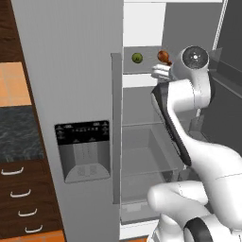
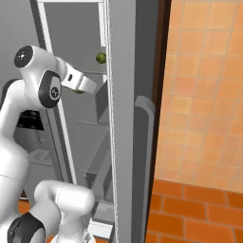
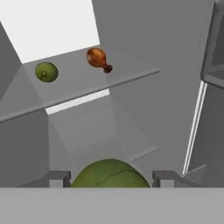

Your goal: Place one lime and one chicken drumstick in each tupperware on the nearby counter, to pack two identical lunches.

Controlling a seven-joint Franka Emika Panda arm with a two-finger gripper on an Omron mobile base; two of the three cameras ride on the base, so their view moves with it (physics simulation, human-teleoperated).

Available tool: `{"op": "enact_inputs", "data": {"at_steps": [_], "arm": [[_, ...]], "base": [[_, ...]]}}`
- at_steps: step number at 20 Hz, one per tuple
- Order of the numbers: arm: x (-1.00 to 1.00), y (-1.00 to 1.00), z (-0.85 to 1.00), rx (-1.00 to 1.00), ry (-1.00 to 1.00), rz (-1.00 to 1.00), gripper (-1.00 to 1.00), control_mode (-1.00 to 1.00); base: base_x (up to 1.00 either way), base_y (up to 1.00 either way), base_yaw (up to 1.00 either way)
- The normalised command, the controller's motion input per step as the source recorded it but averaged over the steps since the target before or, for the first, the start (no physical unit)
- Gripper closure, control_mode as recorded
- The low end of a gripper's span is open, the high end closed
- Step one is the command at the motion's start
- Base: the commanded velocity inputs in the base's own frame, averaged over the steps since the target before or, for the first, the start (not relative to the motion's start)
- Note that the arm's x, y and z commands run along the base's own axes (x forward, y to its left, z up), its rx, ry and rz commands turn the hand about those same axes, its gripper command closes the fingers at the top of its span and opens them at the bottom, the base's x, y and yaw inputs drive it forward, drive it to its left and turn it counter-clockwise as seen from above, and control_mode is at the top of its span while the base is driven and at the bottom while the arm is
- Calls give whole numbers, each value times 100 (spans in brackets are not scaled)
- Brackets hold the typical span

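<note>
The claw [image 3: 111, 181] is clamped on a lime [image 3: 110, 174] inside the open fridge, carried clear for packing, while another lime [image 3: 46, 71] and a chicken drumstick [image 3: 98, 59] wait on the shelf [image 3: 83, 83] beyond.

Occlusions and cut-offs. A lime [image 3: 110, 174] lying between the two finger tips is showing its upper half alone in the hand view — the grey band is covering the rest. In the left base view the arm's wrist is partly hiding the chicken drumstick [image 1: 164, 56] on the fridge shelf [image 1: 149, 57]. In the right base view the fridge door's edge is cutting off a second lime [image 2: 100, 58], and the gripper is showing to the left of that same edge.
</note>
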Motion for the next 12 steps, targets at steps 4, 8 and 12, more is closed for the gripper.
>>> {"op": "enact_inputs", "data": {"at_steps": [4, 8, 12], "arm": [[-74, 21, 0, 0, 3, 0, 100, 100], [0, 0, 0, 0, 0, 0, 100, 100], [0, 0, 0, 0, 0, 0, 100, 100]], "base": [[-25, 10, 1], [-74, 87, 5], [-9, 100, 2]]}}
